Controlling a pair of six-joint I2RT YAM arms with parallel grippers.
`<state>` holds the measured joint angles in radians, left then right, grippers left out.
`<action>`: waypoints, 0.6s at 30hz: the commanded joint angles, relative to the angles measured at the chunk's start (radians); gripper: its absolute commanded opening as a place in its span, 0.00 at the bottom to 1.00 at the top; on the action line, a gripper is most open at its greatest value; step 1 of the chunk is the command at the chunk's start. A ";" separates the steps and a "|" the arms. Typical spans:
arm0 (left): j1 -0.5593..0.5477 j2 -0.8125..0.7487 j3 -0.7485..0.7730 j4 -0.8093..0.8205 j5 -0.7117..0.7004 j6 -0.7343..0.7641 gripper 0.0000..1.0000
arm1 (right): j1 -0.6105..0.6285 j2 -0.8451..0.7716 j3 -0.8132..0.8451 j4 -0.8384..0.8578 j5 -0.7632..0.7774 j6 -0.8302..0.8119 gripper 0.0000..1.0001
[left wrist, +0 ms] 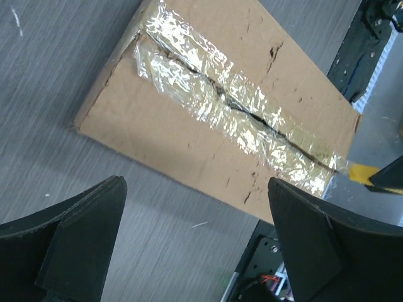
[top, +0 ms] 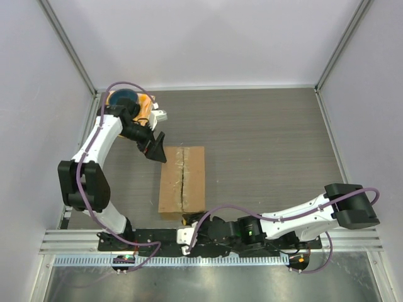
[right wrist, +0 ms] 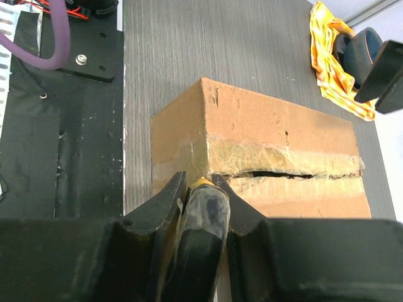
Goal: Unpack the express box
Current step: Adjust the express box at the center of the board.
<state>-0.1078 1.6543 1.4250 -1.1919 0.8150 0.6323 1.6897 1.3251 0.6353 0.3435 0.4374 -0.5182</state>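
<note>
While the box (top: 182,180) lies flat on the table (top: 271,145), near the middle and just in front of the arm bases, its long side runs away from them. Shiny tape (left wrist: 208,88) covers the top seam, and a dark split shows along that seam for most of its length; the flaps are otherwise down.

Left gripper (top: 157,151): hovering just off the far left corner of the box, above the table, not touching it. Jaws stand wide apart with nothing between them; the wrist view shows both fingers (left wrist: 75,239) clear of the cardboard.

Right gripper (right wrist: 200,182): low at the near end of the box. Jaws are drawn in tight on a dark tool (right wrist: 200,233) with a yellow tip. The tip sits against the near top edge, right at the taped seam.

An orange cloth (top: 147,104) with a blue bowl (top: 123,97) on it lies at the far left corner of the table, well apart from the box.
</note>
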 commanded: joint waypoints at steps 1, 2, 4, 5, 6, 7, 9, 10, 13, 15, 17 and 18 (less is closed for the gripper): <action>0.017 -0.089 0.009 -0.106 0.049 0.162 1.00 | -0.005 -0.032 0.015 0.052 0.003 0.009 0.01; 0.017 -0.112 -0.012 -0.101 0.041 0.187 1.00 | -0.005 -0.029 0.018 0.055 -0.009 0.000 0.01; 0.017 -0.139 -0.086 -0.084 0.012 0.266 1.00 | -0.005 -0.011 0.029 0.061 -0.046 -0.034 0.01; 0.017 -0.174 -0.139 -0.078 0.006 0.308 1.00 | -0.004 -0.001 0.035 0.061 -0.055 -0.046 0.01; 0.017 -0.195 -0.171 -0.065 -0.002 0.349 1.00 | -0.005 0.008 0.050 0.058 -0.072 -0.066 0.01; 0.017 -0.223 -0.201 -0.054 -0.017 0.427 1.00 | -0.005 0.029 0.058 0.057 -0.080 -0.077 0.01; 0.017 -0.292 -0.274 -0.023 -0.033 0.498 1.00 | -0.005 0.048 0.079 0.057 -0.094 -0.094 0.01; 0.017 -0.312 -0.290 -0.023 -0.039 0.553 1.00 | -0.005 0.055 0.084 0.058 -0.101 -0.111 0.01; 0.014 -0.356 -0.327 -0.006 -0.040 0.589 1.00 | -0.005 0.086 0.107 0.084 -0.109 -0.135 0.01; 0.005 -0.378 -0.342 0.024 -0.033 0.577 1.00 | -0.005 0.112 0.121 0.106 -0.112 -0.149 0.01; -0.022 -0.393 -0.369 0.080 -0.031 0.543 1.00 | -0.004 0.137 0.130 0.120 -0.109 -0.177 0.01; -0.038 -0.404 -0.386 0.109 -0.034 0.523 1.00 | -0.005 0.143 0.129 0.146 -0.108 -0.190 0.01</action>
<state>-0.1059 1.2926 1.0798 -1.1957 0.7685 1.1374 1.6844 1.4433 0.7158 0.3756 0.3408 -0.6468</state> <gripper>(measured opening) 0.996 0.265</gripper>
